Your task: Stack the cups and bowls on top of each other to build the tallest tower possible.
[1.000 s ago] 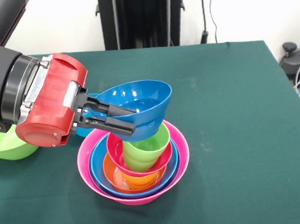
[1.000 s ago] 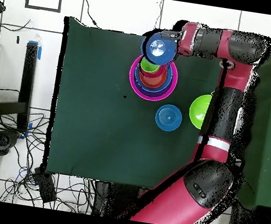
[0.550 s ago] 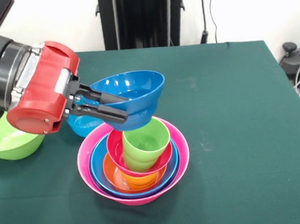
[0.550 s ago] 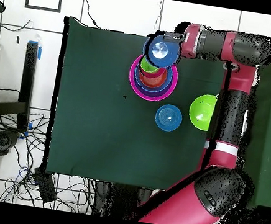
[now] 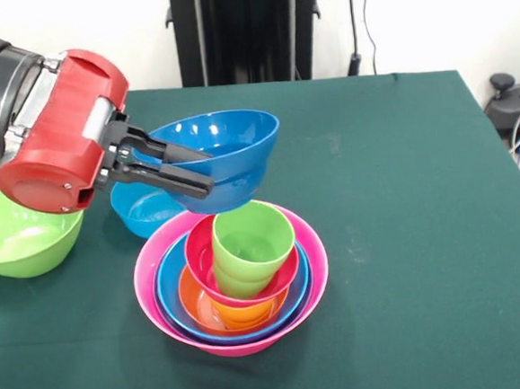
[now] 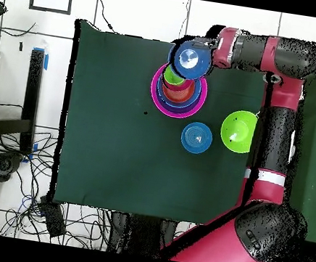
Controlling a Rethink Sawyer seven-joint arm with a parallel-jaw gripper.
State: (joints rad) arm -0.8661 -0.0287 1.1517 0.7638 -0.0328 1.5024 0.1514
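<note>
Progress check first: nested tower (image 5: 232, 291) of glossy plastic bowls sits mid-table on the green cloth (image 5: 404, 192), and it looks partly built. Big pink bowl (image 5: 307, 272) is outermost, a sky blue bowl (image 5: 171, 296) sits inside it, then an orange bowl (image 5: 206, 311) and a red-pink bowl (image 5: 202, 253), and a lime green plastic tumbler (image 5: 252, 247) stands upright in the middle, its rim the highest point of the stack.

Up in the air is a dark blue plastic bowl (image 5: 230, 156), mouth up and tipped slightly, and the red and black gripper (image 5: 182, 175) is clamped on its rim, one black finger inside the wall and one outside. In the front view this bowl hangs just above the tumbler and a little toward the arm's side, apart from it, not resting on anything. The overhead view (image 6: 190, 59) agrees: the bowl overlaps the tower's edge rather than sitting centred over it.

Left to do, by my reading: this bowl has to be set on the tower, and two more pieces wait on the cloth, a smaller sky blue bowl (image 5: 144, 208) just beside the tower behind the gripper, and a lime green bowl (image 5: 20, 240) farther off, partly under the wrist. No orange tumbler shows as a separate piece.
</note>
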